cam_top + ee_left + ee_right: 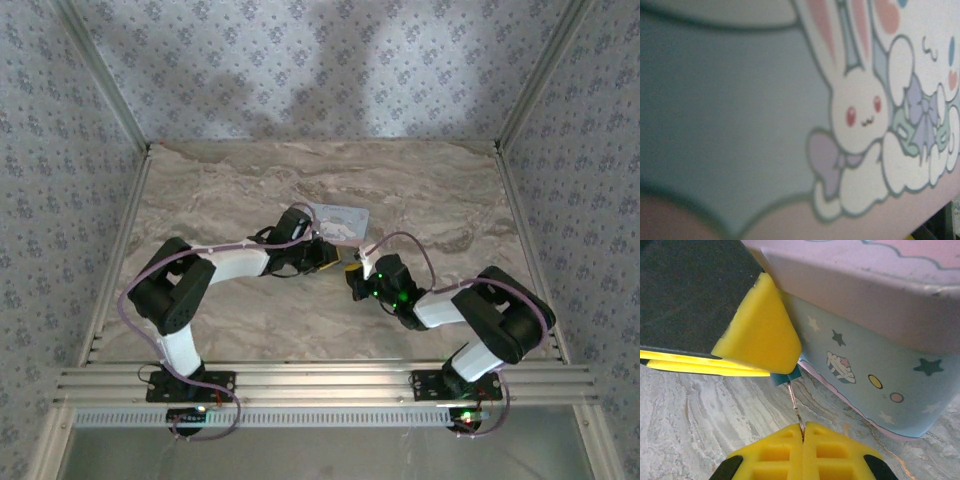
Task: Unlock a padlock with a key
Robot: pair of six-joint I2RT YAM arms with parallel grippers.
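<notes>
A small teal padlock [785, 378] pokes out from under a yellow finger pad [760, 335] of my left gripper [327, 258], which is shut on it just above the marble table. A thin metal key [795, 404] runs from the padlock's underside down into my right gripper [803, 434], whose yellow pads are pressed together on the key's head. In the top view my right gripper [355, 277] meets the left one tip to tip at the table's middle. Most of the padlock is hidden behind the left pad.
A pastel tin box [880, 355] with star and cupcake prints stands right behind the padlock; its bunny-printed lid [855, 110] is close under the left wrist camera. From above the box [342, 217] sits just beyond both grippers. Patterned walls enclose the marble table [220, 180].
</notes>
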